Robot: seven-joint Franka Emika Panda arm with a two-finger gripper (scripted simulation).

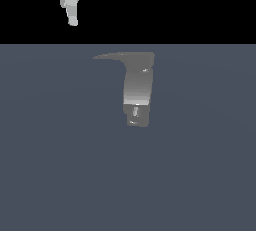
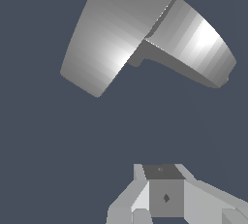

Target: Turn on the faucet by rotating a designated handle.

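Claw (image 1: 73, 21) in exterior view: hangs high near far edge of bench (image 1: 50, 175), well apart from faucet (image 1: 137, 92), toward exterior view's left; fingers look close together, opening cannot tell. Faucet near bench middle, nozzle end toward near edge. Handle (image 1: 112, 56) sticks from faucet top toward exterior view's left, untouched.

Wrist view: faucet (image 2: 116, 29) body large ahead, claw (image 2: 164, 194) base only, tips unseen. Next, judged: descend beside handle tip, push sideways near tip for leverage, avoid body.
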